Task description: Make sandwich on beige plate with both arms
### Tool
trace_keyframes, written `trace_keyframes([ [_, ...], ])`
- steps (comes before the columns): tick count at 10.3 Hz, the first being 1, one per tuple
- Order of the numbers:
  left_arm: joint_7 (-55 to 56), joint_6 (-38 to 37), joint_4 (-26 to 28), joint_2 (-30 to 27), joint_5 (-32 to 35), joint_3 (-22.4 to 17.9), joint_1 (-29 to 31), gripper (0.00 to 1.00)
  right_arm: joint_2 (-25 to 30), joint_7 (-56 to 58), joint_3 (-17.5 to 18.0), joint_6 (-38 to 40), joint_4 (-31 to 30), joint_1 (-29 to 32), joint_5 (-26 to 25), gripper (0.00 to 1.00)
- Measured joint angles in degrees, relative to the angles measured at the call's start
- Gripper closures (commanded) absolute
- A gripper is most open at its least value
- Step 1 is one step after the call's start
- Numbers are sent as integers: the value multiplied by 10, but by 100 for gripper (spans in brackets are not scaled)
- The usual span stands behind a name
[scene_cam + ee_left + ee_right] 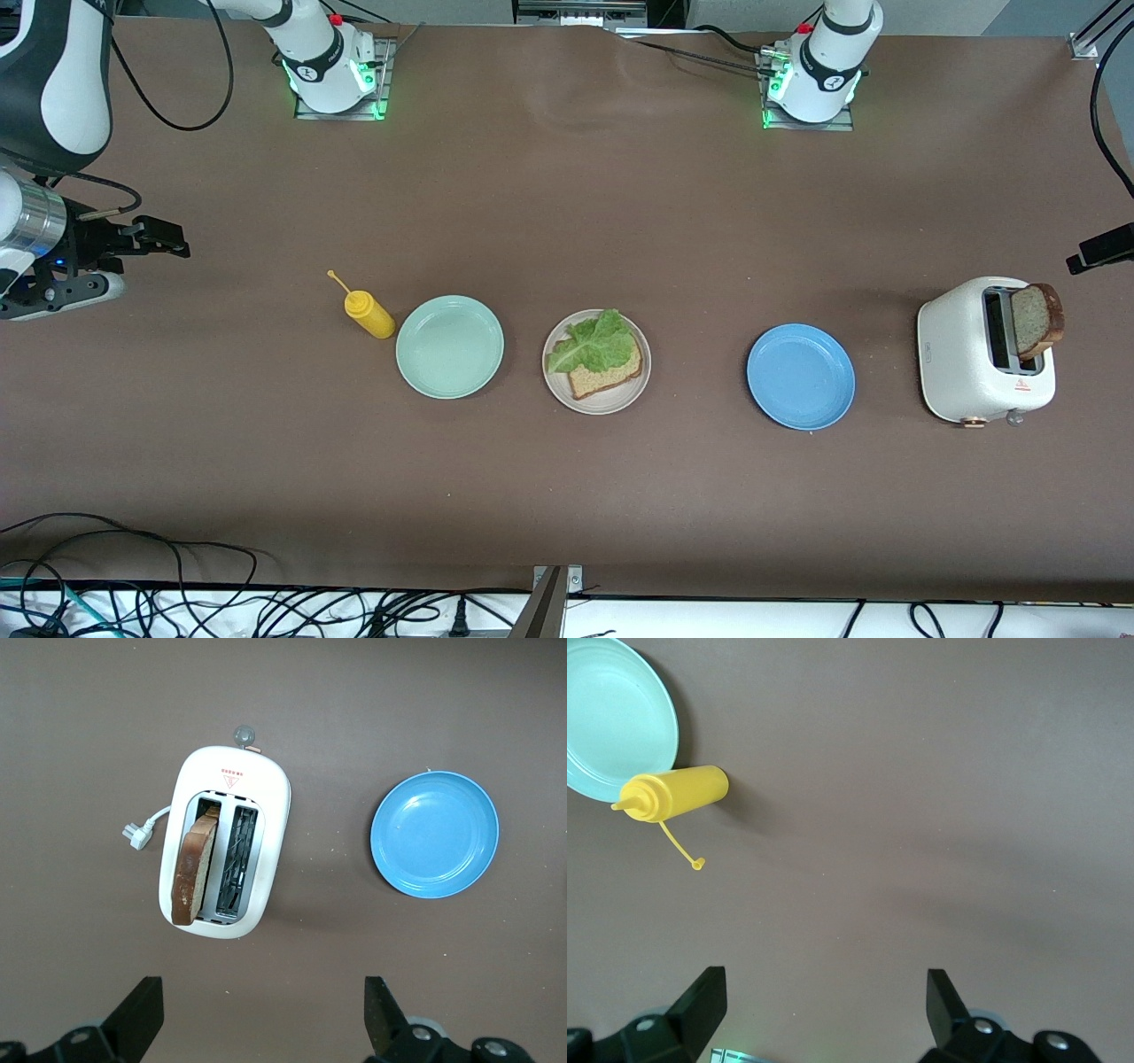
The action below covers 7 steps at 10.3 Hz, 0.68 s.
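The sandwich (601, 358) is half built: one bread slice topped with lettuce (592, 345) sits on the beige plate (557, 390), between the green and blue plates. The second slice (1036, 320) still stands in the toaster (961, 359). The left gripper (263, 1014) hangs spread and empty over bare table beside that toaster; the right gripper (825, 1010) waits, spread and empty, over the right arm's end of the table.

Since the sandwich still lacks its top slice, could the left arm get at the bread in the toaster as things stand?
Probably yes: the left gripper is open, and the bread slice stands proud of the toaster slot with nothing over it.
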<state>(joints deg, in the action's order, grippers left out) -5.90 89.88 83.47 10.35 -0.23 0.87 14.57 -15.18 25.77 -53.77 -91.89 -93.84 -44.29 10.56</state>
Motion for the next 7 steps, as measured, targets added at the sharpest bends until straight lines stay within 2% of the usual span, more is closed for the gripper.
trace_keyframes([
  [1, 0, 0, 0, 0, 0, 1, 0, 0, 0, 0, 1, 1, 0, 1, 0, 0],
  [2, 0, 0, 0, 0, 0, 1, 0, 0, 1, 0, 18, 3, -1, 15, 0, 0],
  [4, 1, 0, 0, 0, 0, 6, -1, 0, 3, 0, 147, 2, -2, 134, 0, 0],
  [7, 1, 0, 0, -1, 0, 11, -4, 0, 9, 0, 274, -33, -26, 252, 0, 0],
])
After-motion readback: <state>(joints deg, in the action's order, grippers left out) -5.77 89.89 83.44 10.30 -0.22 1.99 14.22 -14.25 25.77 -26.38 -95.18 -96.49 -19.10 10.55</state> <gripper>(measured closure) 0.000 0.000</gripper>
